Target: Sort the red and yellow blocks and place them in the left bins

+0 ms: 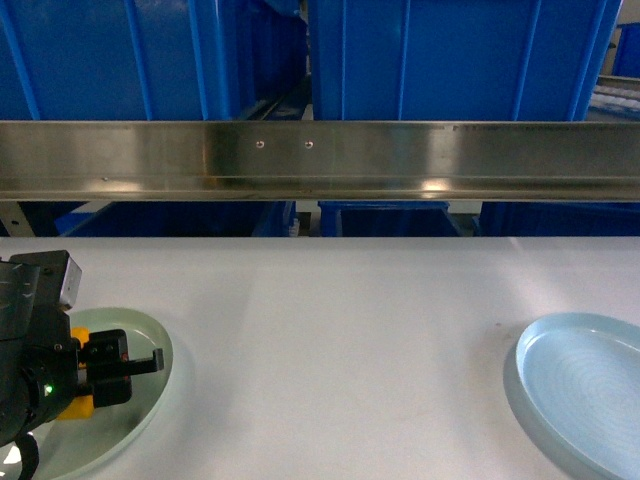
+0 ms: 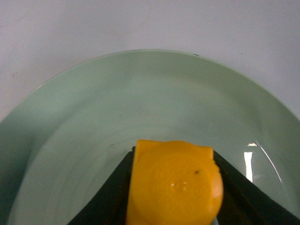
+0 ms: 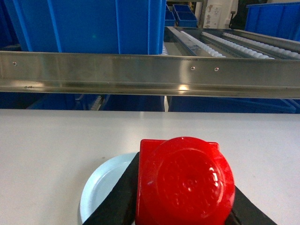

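- The left tool (image 1: pixel 100 375) sits low over the pale green plate (image 1: pixel 150 345) at the desk's (image 1: pixel 330 330) near left, its black fingers (image 2: pixel 110 197) closed on the orange-yellow block (image 2: pixel 174 185).
- That block shows as a small orange patch beside the tool in the head view.
- The right tool (image 3: pixel 185 206) is out of the head view; its wrist camera shows both fingers (image 3: pixel 119 197) clamped on the red block (image 3: pixel 185 185), short of the pale blue plate (image 3: pixel 101 187).
- Large blue crates (image 1: pixel 150 60) stand behind the steel rail (image 1: pixel 320 160), beyond the desk's far edge.
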Available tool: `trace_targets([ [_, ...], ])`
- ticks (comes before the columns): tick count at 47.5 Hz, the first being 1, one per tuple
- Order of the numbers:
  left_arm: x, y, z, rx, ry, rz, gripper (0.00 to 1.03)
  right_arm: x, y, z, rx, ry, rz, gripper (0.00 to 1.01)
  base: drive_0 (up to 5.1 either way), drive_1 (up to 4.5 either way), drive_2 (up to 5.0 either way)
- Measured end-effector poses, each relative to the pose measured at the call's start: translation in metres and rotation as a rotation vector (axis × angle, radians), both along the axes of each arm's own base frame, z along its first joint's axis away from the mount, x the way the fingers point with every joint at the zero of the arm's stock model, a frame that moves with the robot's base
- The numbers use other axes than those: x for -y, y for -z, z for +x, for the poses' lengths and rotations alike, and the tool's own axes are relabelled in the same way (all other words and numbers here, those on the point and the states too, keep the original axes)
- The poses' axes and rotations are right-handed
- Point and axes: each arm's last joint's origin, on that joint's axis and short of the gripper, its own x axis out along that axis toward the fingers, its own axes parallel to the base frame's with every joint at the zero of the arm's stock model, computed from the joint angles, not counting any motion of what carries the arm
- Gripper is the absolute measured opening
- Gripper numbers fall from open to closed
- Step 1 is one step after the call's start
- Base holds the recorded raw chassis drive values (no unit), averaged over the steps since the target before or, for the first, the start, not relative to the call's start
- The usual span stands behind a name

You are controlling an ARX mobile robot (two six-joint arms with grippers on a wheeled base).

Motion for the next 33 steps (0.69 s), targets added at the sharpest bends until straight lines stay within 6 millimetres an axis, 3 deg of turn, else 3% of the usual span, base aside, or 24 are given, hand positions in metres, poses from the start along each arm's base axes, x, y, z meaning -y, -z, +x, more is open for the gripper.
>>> trace_targets([
  [6, 0.0, -0.001, 0.0, -0.003, -0.006, 0.002, 0.29, 0.0, 0.0, 0.0, 0.0, 0.0, 0.0, 0.28, 0.0, 0.0, 0.0],
  [15, -0.001, -0.009, 0.001, 0.015, -0.008, 0.003, 0.27, 0.0, 0.0, 0.0, 0.0, 0.0, 0.0, 0.28, 0.0, 0.0, 0.0],
  [33, -0.011, -0.07, -0.006, 0.188, 0.029, 0.017, 0.27, 0.0, 0.0, 0.0, 0.0, 0.0, 0.0, 0.28, 0.0, 0.0, 0.0],
])
